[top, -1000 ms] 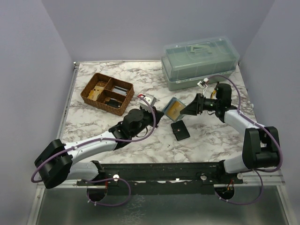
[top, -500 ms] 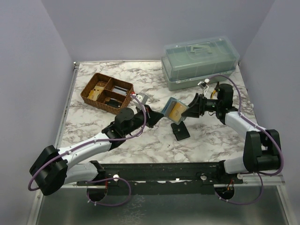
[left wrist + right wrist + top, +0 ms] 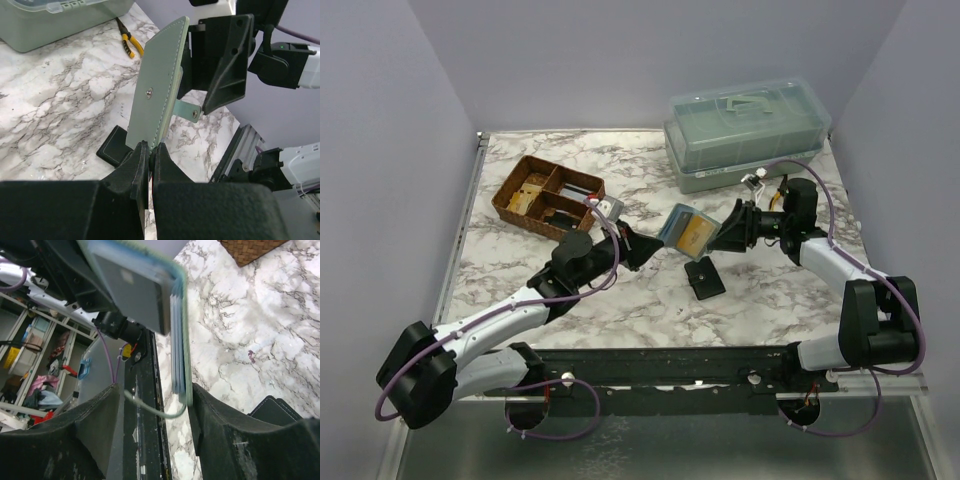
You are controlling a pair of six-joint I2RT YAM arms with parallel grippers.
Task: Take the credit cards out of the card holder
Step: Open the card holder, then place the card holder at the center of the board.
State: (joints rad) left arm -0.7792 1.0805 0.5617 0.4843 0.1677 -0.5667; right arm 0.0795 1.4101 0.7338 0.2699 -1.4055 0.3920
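Left gripper [image 3: 149, 150] advanced up from table centre — now at card holder [image 3: 157, 90] lower edge; holder shifted slightly left.

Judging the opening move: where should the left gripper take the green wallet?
By the wallet's free flap edge, edge-on from the left. The right gripper is still open around its far side; the left one holds it tilted off the table, so that thin edge faces the left gripper.

In the right wrist view the card holder [image 3: 181, 330] is blurred, its top cut off by the picture's edge. In the left wrist view it hides part of the black wallet [image 3: 114, 148].
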